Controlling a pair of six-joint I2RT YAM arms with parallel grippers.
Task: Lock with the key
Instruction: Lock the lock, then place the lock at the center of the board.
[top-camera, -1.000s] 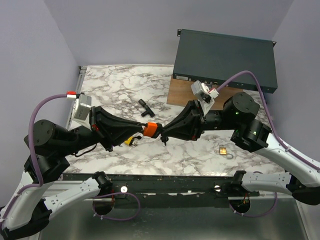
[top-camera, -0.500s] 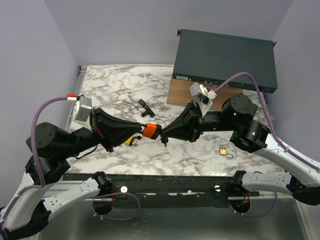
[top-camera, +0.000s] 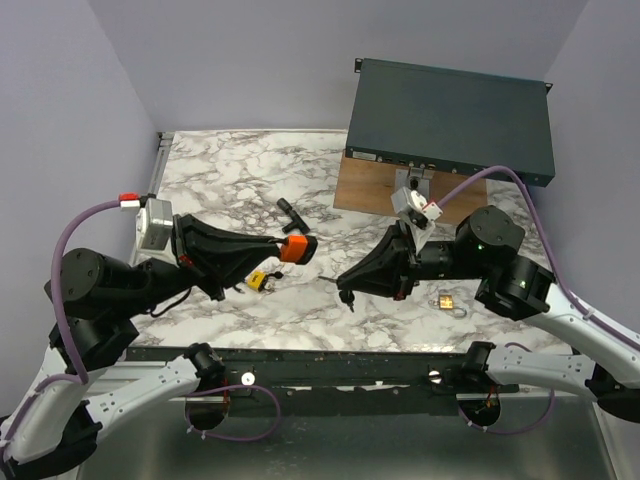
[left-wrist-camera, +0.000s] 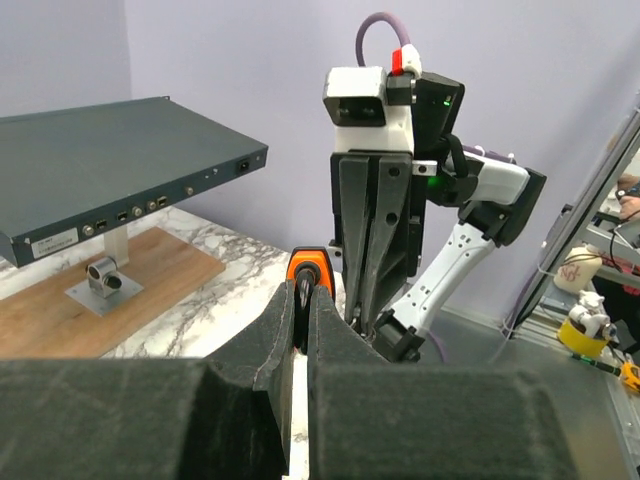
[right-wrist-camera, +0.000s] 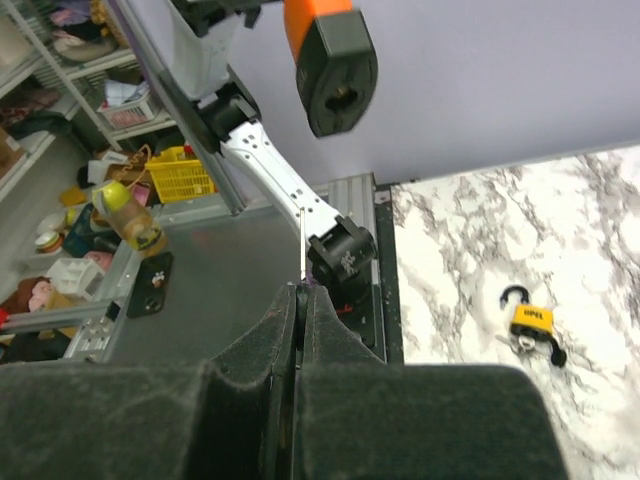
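Two arms faced each other above the near half of the marble surface (top-camera: 215, 165), each loaded. At the left gripper (left-wrist-camera: 301, 318) the jaws pinched the orange padlock (top-camera: 298, 250) by its shackle and held it in the air, black end turned toward the right arm. At the right gripper (top-camera: 346, 291) the jaws were pressed together on the key (right-wrist-camera: 301, 250), which showed only as a thin upright sliver (edge-on to the wrist camera). Key and padlock stood apart, with the key lower and to the right in the overhead view.

Handling, as judged: the padlock is rigid and dense, and its smooth casing is liable to slip, so a grasp across the flat sides, clear of the keyway, suits it. The key is light, stiff and thin, and likely to pivot unless gripped flat on its bow.

On the surface lay a yellow padlock (right-wrist-camera: 531, 320), shackle open, just beside the left arm, and a brass padlock (top-camera: 447, 299) near the right arm. Farther off lay a black T-shaped part (top-camera: 291, 214). Farthest stood a rack unit (top-camera: 450, 115) on a wooden board (top-camera: 362, 190).

Only the right wrist view showed the keyway face. Only the overhead view showed the brass padlock. The left wrist view gave merely the lock's orange edge beyond its fingers (left-wrist-camera: 275, 330).
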